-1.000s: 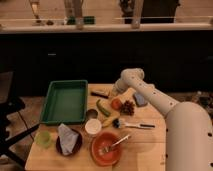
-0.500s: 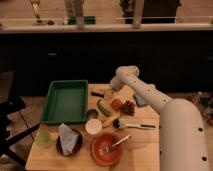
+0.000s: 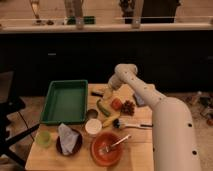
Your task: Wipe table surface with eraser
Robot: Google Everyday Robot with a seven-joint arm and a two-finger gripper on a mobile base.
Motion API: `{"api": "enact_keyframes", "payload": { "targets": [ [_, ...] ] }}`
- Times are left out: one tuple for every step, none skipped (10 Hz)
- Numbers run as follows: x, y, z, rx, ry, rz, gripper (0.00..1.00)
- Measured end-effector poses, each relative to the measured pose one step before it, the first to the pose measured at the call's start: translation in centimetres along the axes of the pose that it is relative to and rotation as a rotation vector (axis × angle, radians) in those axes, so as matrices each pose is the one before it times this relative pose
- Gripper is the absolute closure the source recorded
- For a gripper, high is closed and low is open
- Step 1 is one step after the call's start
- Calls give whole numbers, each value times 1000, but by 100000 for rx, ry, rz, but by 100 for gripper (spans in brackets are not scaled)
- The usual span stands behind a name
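The light tan wooden table surface [image 3: 142,152] fills the lower middle of the camera view. The eraser [image 3: 96,93] is a small dark flat block lying on the table just right of the green tray's far corner. My gripper [image 3: 107,94] hangs at the end of the white arm, low over the table and right next to the eraser on its right side. I cannot tell whether it touches the eraser.
A green tray [image 3: 65,101] is at left. A red bowl with a spoon [image 3: 106,148], a white cup [image 3: 93,127], a black-handled brush [image 3: 131,125], a blue-grey pad [image 3: 139,100], fruit pieces [image 3: 122,105], a cloth on a plate [image 3: 67,140] and a green cup [image 3: 43,138] crowd the table.
The arm has swung left and the gripper has moved left and lower, from near the fruit to beside the eraser. The table's objects have not moved.
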Motion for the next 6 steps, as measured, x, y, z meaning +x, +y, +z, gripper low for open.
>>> {"api": "enact_keyframes", "payload": {
  "targets": [
    [122,-166,379,-57,236,66,20],
    [79,-85,412,32,470,-49,20],
    [37,10,548,28,553,-277,20],
    [-28,-1,422,221,426,-171,20],
    [-27,16,329,287,428,68,20],
    [-30,10,335,408,403,73,20]
  ]
}}
